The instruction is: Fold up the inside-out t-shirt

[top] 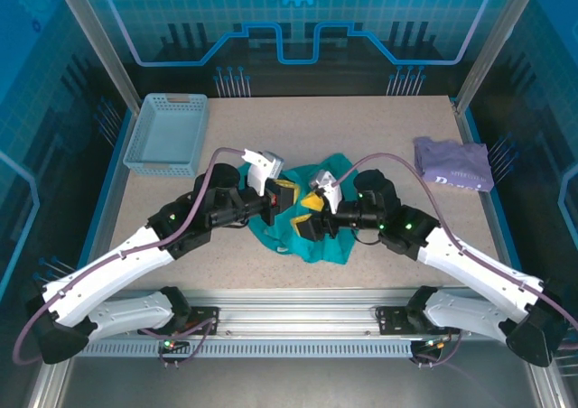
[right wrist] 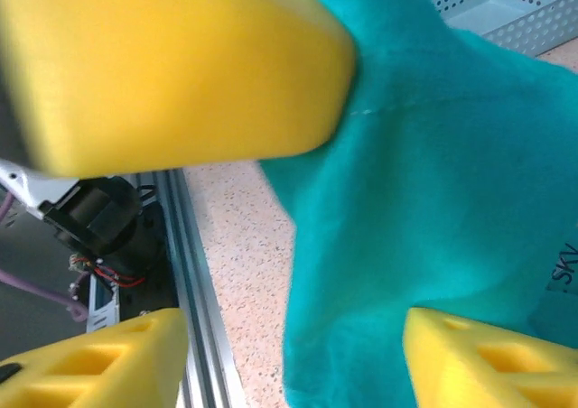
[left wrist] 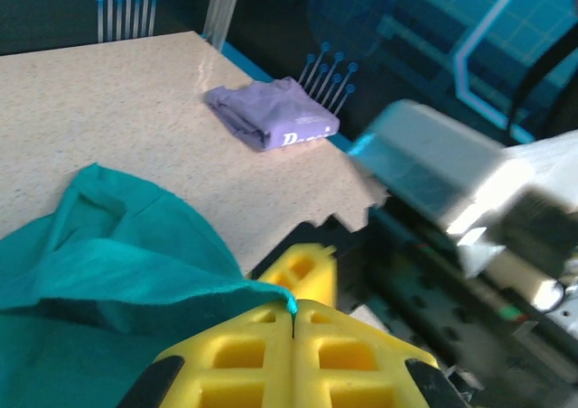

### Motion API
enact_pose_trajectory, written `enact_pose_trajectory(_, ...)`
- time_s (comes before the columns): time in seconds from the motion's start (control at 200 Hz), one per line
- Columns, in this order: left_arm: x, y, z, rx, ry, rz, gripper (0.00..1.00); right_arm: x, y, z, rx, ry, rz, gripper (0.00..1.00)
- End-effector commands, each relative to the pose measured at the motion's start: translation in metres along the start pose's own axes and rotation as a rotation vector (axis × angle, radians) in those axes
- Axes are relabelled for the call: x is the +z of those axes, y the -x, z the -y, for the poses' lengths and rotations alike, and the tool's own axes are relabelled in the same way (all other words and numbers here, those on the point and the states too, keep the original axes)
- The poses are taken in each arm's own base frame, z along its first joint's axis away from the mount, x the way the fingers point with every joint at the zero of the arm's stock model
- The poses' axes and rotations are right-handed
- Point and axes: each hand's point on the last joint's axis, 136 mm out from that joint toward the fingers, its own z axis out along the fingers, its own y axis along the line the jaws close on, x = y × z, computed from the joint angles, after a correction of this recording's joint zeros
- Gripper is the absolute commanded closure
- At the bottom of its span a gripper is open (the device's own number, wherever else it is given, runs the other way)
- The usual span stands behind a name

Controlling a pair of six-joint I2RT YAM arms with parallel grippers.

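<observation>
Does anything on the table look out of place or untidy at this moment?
The t-shirt lies crumpled in a heap at the middle of the table, not flat, one edge pinched in the shut left gripper. The folded lavender garment and the blue basket look tidy.

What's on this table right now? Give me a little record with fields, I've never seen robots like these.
Surface: speckled beige table
Being handled: teal-green soft cloth t-shirt, bunched mid-table between both arms
Left jaws: shut, pinching the shirt's edge
Right jaws: open, cloth between them
Right side: lavender-purple folded garment
Far left: pale blue perforated plastic basket
</observation>
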Motion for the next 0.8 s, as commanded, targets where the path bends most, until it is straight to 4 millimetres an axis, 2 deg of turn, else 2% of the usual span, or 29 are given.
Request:
enact_pose_trajectory(0.0, -0.006, 0.006, 0.019, -0.005, -0.099, 0.034, 0.94, 0.0, 0.021, 0.01, -0.069, -0.079, 0.084, 0.54)
enact_pose_trajectory(0.06, -0.01, 0.006, 0.018, 0.001, -0.091, 0.045, 0.93, -0.004, 0.018, 0.013, -0.098, -0.099, 0.086, 0.79)
enact_pose_trajectory(0.15, -0.019, 0.008, 0.012, 0.017, -0.062, 0.078, 0.86, -0.009, 0.009, 0.013, -0.139, -0.09, 0.081, 1.0)
enact_pose_trajectory(0.225, -0.026, 0.01, 0.001, 0.011, -0.018, 0.105, 0.71, -0.01, -0.003, 0.015, -0.135, -0.073, 0.07, 1.0)
enact_pose_trajectory(0.285, -0.03, 0.007, -0.013, -0.023, 0.018, 0.111, 0.64, -0.011, -0.011, 0.013, -0.122, -0.038, 0.072, 1.0)
enact_pose_trajectory(0.52, -0.032, -0.019, -0.087, -0.305, 0.191, 0.049, 0.51, -0.02, -0.024, 0.013, -0.126, 0.028, 0.108, 1.0)
enact_pose_trajectory(0.635, -0.019, -0.03, -0.096, -0.405, 0.162, -0.018, 0.43, -0.023, -0.025, 0.012, -0.151, 0.036, 0.115, 1.0)
enact_pose_trajectory(0.795, 0.013, -0.044, -0.098, -0.492, 0.096, -0.115, 0.36, -0.024, -0.025, 0.01, -0.167, 0.046, 0.117, 1.0)
